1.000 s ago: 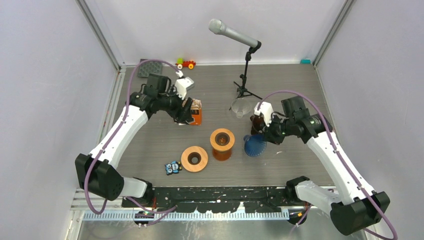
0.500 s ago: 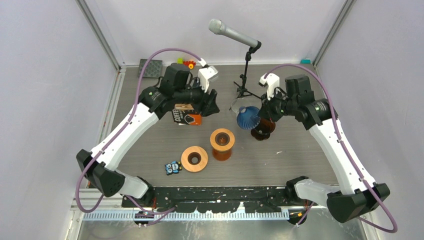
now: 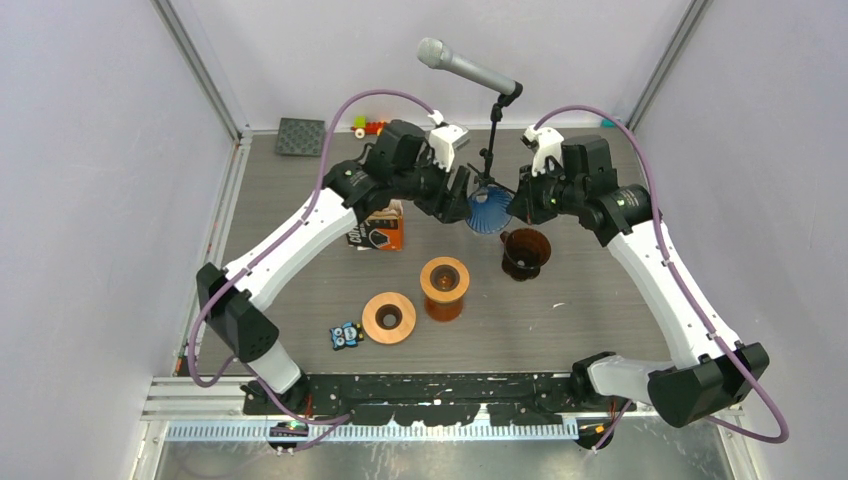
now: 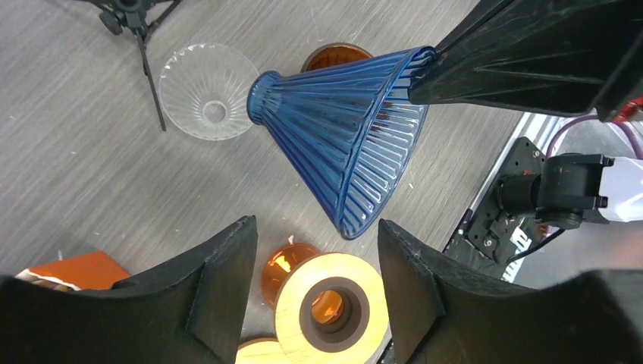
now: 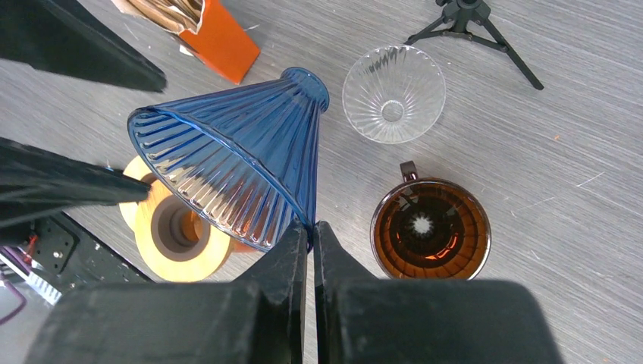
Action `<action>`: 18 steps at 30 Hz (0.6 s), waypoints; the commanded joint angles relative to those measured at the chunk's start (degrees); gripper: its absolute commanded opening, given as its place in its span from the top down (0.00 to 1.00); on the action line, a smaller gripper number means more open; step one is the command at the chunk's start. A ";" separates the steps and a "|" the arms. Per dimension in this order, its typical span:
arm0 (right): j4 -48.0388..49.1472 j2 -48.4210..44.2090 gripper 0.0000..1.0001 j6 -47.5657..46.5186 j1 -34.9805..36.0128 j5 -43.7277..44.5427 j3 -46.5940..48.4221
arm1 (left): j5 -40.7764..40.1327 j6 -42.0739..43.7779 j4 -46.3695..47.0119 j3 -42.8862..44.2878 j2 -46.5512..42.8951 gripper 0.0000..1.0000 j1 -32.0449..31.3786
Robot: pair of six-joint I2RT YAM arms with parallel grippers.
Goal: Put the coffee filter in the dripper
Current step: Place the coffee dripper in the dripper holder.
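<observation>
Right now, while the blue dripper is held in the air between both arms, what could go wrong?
The right end effector pinches only the thin rim of the blue dripper, which hangs tilted. It may slip and fall on the clear glass dripper or the amber dripper on the table below.
The left end effector is open and very close, so a small error could knock the dripper loose.
The microphone stand is near both arms.
</observation>
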 commanded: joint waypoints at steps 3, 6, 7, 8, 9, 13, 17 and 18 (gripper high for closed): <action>4.12 -0.44 1.00 4.76 0.86 1.48 1.57 | -3.25 -2.88 3.16 4.15 2.24 0.41 -1.39; 4.25 -0.51 0.99 5.35 1.02 1.26 1.10 | -3.69 -3.38 2.92 4.88 3.37 0.46 -1.55; 4.36 -0.54 0.99 5.57 1.08 1.27 1.05 | -3.81 -3.58 2.81 4.97 3.65 0.49 -1.55; 4.45 -0.63 0.99 5.73 1.08 1.22 0.88 | -3.91 -3.68 2.86 4.98 3.83 0.51 -1.57; 4.54 -0.65 0.99 5.85 1.12 1.22 0.82 | -3.98 -3.82 2.85 4.98 3.95 0.54 -1.56; 5.17 -0.83 0.99 6.68 1.29 0.44 0.08 | -4.02 -4.23 3.05 5.26 4.77 0.63 -1.60; 5.35 -0.65 0.99 7.30 1.60 -1.29 -0.64 | -4.13 -4.20 3.30 5.82 5.53 0.70 -1.58; 5.44 -0.67 0.99 7.31 1.72 -1.62 -0.76 | -3.92 -4.11 3.41 5.92 5.68 0.74 -1.56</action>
